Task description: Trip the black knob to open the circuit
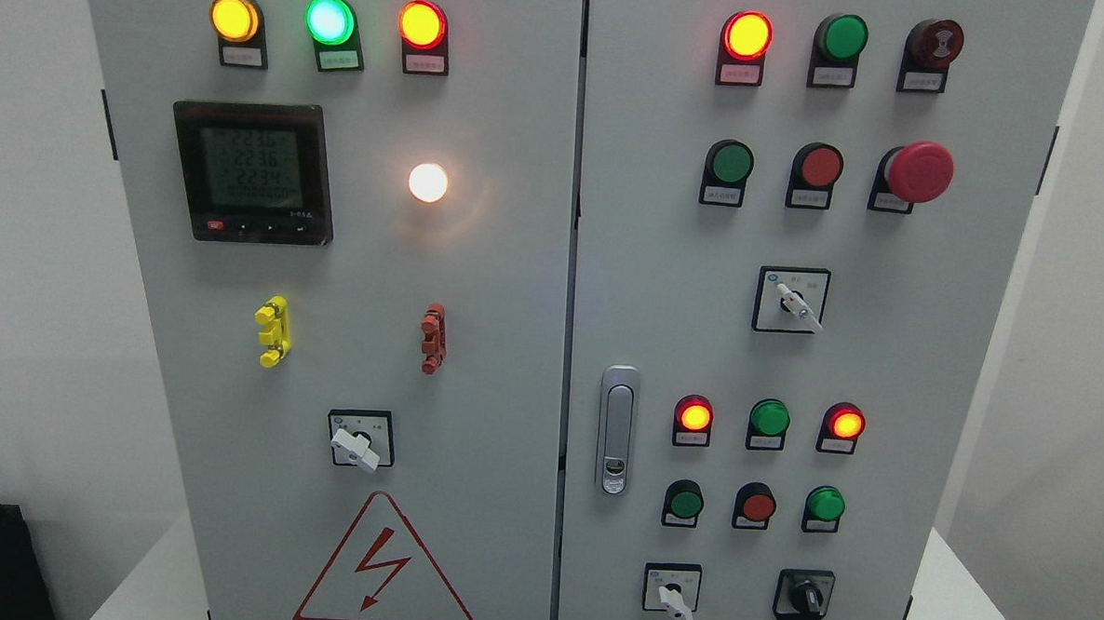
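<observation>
While no robot hand shows, finger state can't be told; black knob (804, 599) sits untouched at cabinet's lower right.
Knob is right of a white-handled selector switch (673, 598), below green pushbutton (824, 504), on right door (969, 365); red mushroom button (920, 171) higher up.

Electrical test room: grey control cabinet (479, 279), lit indicator lamps (422, 24)

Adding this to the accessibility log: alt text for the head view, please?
Grey two-door electrical cabinet seen head-on, no robot hand in view. The black knob sits at the right door's bottom right, untouched, beside a white-handled selector switch. Several red, amber and green indicator lamps glow, and a digital meter is lit on the left door.
</observation>
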`<state>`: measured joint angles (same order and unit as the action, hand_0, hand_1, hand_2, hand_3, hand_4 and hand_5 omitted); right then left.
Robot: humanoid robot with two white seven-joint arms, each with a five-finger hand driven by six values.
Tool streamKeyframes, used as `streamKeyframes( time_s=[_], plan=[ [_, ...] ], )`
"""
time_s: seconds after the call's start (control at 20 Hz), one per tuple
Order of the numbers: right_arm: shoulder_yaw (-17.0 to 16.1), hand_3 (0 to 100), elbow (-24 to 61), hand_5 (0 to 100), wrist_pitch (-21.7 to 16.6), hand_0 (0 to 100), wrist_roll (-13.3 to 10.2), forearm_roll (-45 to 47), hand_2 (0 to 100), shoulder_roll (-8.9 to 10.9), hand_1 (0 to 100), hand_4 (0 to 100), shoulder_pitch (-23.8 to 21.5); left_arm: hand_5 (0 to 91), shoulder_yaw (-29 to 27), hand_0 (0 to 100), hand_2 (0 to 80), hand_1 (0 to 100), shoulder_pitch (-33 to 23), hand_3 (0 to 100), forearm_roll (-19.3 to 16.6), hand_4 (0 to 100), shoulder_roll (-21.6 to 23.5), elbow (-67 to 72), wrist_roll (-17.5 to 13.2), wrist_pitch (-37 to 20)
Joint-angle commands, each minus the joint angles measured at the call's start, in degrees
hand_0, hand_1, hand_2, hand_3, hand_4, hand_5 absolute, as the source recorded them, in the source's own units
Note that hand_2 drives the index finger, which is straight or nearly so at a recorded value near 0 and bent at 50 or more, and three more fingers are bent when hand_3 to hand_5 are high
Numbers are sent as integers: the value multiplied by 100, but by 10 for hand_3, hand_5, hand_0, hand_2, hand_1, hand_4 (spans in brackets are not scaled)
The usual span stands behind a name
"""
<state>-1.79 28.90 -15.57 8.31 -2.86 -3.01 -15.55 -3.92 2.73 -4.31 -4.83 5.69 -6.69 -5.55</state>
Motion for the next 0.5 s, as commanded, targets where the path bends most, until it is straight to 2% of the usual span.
streamKeyframes(
  time_s=[0.0, 0.25, 0.45],
  plan=[
    [-49, 0, 1556, 0, -560, 0, -66, -12, 0, 64, 10, 0, -71, 0, 5, 120, 0, 389, 0, 0, 0, 0, 0, -94, 1, 2],
    [-84, 40, 2241, 1, -1211, 0, -137, -4, 0, 134, 0, 0, -71, 0, 5, 120, 0, 389, 0, 0, 0, 0, 0, -94, 1, 2],
    [-181, 91, 3312, 63, -1247, 0, -172, 5, 0, 143, 0, 20, -123, 0, 5, 120, 0, 389, 0, 0, 0, 0, 0, -94, 1, 2]
  ],
)
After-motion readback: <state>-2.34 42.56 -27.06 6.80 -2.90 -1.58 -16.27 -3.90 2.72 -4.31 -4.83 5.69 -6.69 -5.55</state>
